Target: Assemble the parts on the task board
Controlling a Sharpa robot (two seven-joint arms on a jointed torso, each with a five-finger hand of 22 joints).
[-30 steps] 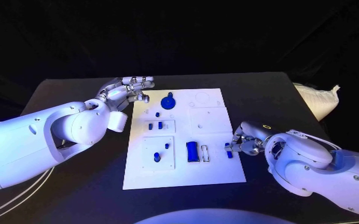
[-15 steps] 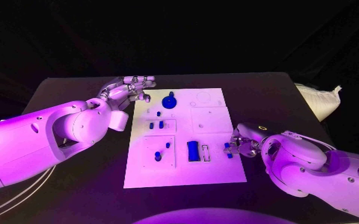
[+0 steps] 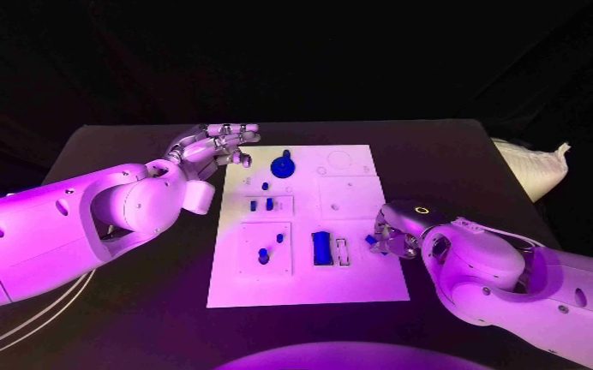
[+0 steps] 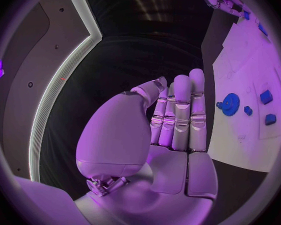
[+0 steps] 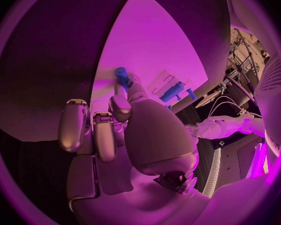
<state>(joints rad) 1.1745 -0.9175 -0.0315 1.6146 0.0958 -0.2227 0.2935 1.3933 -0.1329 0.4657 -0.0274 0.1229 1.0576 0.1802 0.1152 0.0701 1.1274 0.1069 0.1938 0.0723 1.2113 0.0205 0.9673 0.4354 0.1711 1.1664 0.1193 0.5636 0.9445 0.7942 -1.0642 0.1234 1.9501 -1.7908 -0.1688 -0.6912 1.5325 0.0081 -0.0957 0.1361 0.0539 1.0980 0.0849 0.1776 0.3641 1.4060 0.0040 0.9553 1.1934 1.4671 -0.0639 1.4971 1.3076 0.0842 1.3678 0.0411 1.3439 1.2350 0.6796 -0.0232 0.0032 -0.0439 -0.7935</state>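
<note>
Right of centre in the head view, the right hand [image 3: 393,237] pinched a small blue part [image 3: 371,239] at the task board's [image 3: 352,289] right edge, beside the long blue block [image 3: 320,247]. The left hand [image 3: 212,146], upper left, held nothing, its fingers loosely apart. It seemed mid-placement; next that part would need lining up with its slot.

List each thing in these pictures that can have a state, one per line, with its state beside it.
Left robot hand: open, fingers straight, holds nothing, beside the board's far left corner.
Right robot hand: pinches a small blue peg at the board's right edge.
Task board: flat on the table.
Blue gear: lies on the board's far end.
Long blue block: lies on the board beside an open slot.
</note>
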